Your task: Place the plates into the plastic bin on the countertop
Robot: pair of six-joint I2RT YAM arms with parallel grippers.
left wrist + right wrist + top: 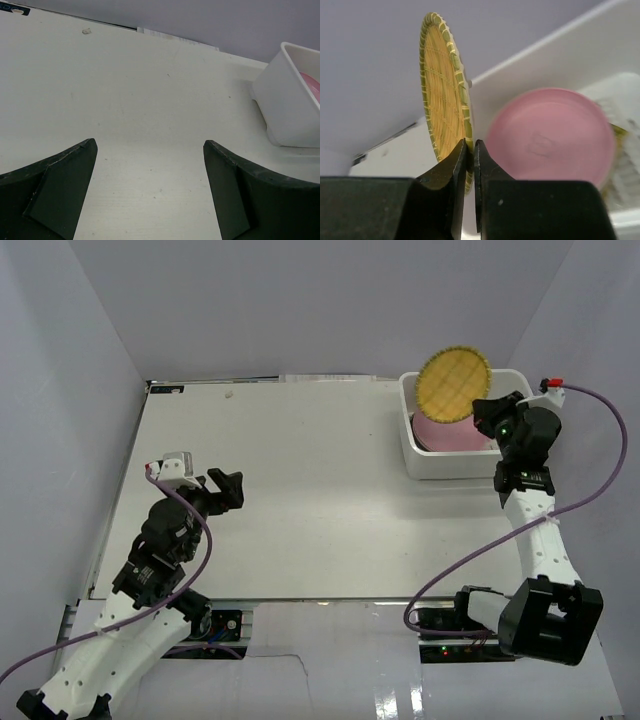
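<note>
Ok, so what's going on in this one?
The right gripper is shut on the rim of a round yellow woven-look plate, holding it on edge above the white translucent plastic bin at the far right of the white countertop. A round pink plate already lies flat in the bin. The left gripper is open and empty above bare countertop, well away from the bin. No other plates show on the countertop.

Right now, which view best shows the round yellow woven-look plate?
Right wrist: the yellow plate sits close, rim pinched in the right gripper. Top external shows its face over the white plastic bin; left wrist misses it.
</note>
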